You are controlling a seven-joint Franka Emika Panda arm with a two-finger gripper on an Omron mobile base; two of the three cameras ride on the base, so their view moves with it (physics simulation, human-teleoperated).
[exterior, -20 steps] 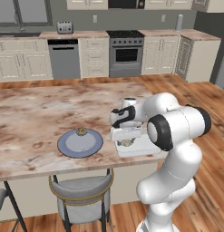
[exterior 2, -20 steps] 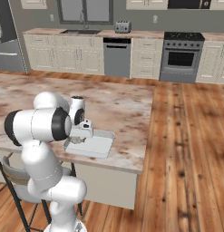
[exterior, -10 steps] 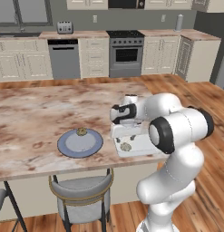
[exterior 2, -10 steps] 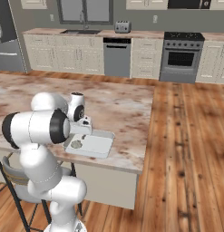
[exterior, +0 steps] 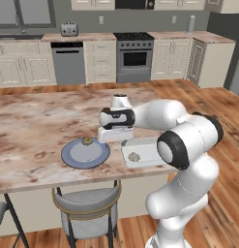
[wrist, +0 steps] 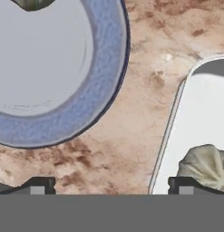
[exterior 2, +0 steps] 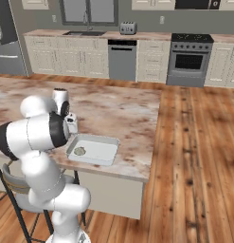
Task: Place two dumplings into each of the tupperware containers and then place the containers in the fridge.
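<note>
On the mottled brown-and-cream marble counter [exterior: 34, 121], a shallow rectangular container [exterior: 145, 151] of pale, smooth plastic with rounded corners and a raised rim sits near the front edge. Inside it lies one dumpling [exterior: 134, 157], a small creased tan lump with pleats fanning out from its top. Just beside the container rests a round grey-blue plate [exterior: 85, 153] with a glossy darker rim, and a second dumpling [exterior: 86, 141] sits at its far edge. The gripper [wrist: 111, 186] hangs empty over the bare counter between plate and container, its two dark fingertips [wrist: 38, 186] spread wide apart. A grey padded stool [exterior: 89, 203] with a curved back stands under the counter.
</note>
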